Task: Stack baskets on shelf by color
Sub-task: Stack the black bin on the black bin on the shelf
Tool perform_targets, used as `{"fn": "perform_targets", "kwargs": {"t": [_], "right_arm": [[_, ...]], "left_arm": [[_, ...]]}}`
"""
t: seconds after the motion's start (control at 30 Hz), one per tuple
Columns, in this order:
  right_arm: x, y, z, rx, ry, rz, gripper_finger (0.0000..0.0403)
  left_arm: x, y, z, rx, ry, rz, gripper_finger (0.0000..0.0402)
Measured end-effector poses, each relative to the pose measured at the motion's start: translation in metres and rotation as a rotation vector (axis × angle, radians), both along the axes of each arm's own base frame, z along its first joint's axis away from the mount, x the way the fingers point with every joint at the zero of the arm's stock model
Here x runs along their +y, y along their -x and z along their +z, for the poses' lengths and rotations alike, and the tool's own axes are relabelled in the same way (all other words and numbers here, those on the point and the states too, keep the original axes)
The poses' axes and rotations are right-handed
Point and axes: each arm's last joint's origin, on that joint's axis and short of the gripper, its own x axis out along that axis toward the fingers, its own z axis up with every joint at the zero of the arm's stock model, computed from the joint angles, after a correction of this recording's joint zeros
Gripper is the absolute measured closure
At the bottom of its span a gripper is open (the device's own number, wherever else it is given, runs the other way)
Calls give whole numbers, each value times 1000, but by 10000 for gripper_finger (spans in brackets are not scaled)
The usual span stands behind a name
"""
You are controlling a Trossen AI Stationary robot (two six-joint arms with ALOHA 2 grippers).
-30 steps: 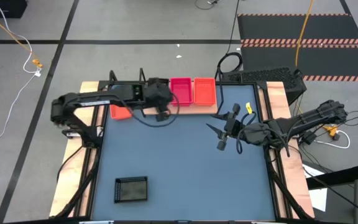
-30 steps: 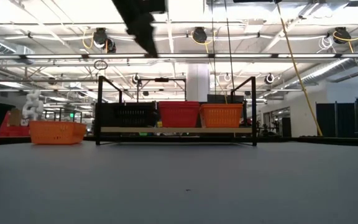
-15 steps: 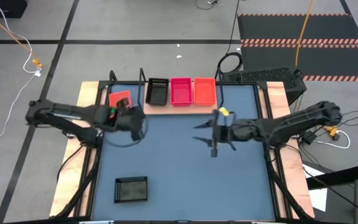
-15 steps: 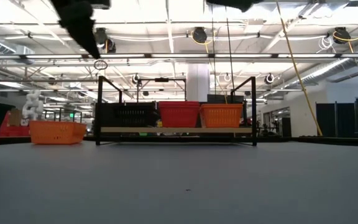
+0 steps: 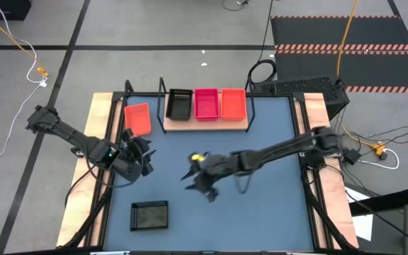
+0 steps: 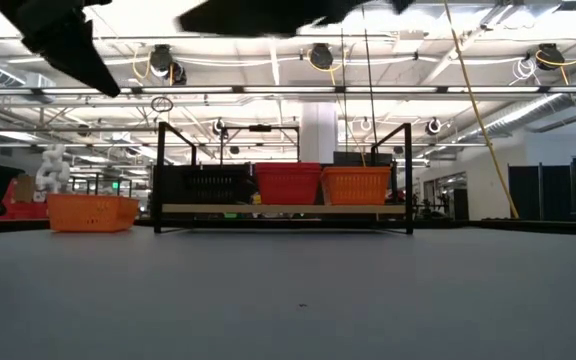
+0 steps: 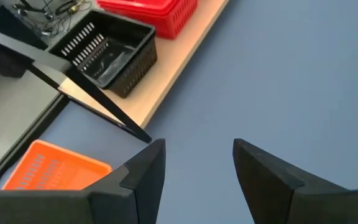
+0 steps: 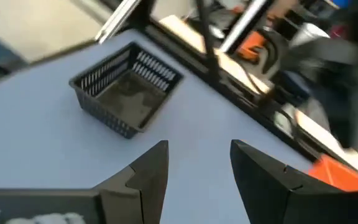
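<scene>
The shelf [image 5: 204,122] stands at the table's far edge and carries black baskets [image 5: 179,104], pinkish-red baskets [image 5: 205,103] and orange baskets [image 5: 233,103] side by side. One orange basket [image 5: 137,118] rests on the table left of the shelf. One black basket [image 5: 150,215] sits flat near the near-left corner. My left gripper [image 5: 144,157] hovers open over the table's left side, empty; its wrist view shows the shelf's black basket [image 7: 104,53]. My right gripper [image 5: 198,180] hovers open above the table's middle, empty, with the lone black basket [image 8: 126,90] ahead of it.
The blue tabletop [image 5: 261,205] spreads to the right of the grippers. Wooden strips run along the table's left [image 5: 83,191] and right [image 5: 328,205] sides. The shelf's black wire end loops [image 6: 158,175] stand upright. Both arms cross the top of the low view.
My left gripper has drawn back from the shelf's black basket, moving toward the table's left and near edges. My right gripper has swung from the table's right side toward the middle and near edge, closer to the lone black basket. No basket has moved.
</scene>
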Motion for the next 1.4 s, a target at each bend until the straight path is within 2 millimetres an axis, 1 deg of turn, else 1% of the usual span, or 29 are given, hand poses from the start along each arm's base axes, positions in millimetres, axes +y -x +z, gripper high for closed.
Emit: {"fn": "perform_targets", "kwargs": {"t": [0.13,0.2,0.27,0.33,0.4,0.43,0.5,0.6,0.73,0.8,0.9,1.17,1.23,1.3,1.4], "right_arm": [[13,-36,-24,77,104,79,234],[17,-50,-35,126,137,100,234],[21,-64,-43,135,153,110,234],[24,-73,-56,160,188,130,234],[28,-81,-65,141,231,157,234],[30,-83,-72,147,254,174,234],[34,-88,-77,125,297,206,234],[41,-89,-85,99,359,256,234],[48,-89,-93,72,419,317,234],[52,-89,-93,36,443,356,234],[58,-92,-95,-40,463,417,234],[67,-97,-121,-104,473,456,235],[67,-97,-125,-102,472,458,244],[67,-97,-125,-96,472,459,264],[67,-97,-123,-81,453,445,316]], "left_arm": [[-4,5,-10,5,-10,-4,211],[-5,6,-13,6,-11,-4,211],[-6,8,-16,6,-21,-5,211],[-7,9,-19,1,-35,-4,211],[-8,11,-22,0,-44,-2,211],[-8,12,-24,2,-42,-3,211],[-9,13,-27,2,-37,-3,211],[-11,16,-31,-4,-25,3,211],[-12,17,-31,-12,-14,5,211],[-12,17,-31,-15,-11,8,211],[-12,17,-31,-19,-7,12,211],[-12,17,-31,-25,-1,19,211],[-12,17,-31,-26,-1,20,211],[-12,17,-31,-28,2,23,211],[-12,17,-31,-29,2,23,211]]}}
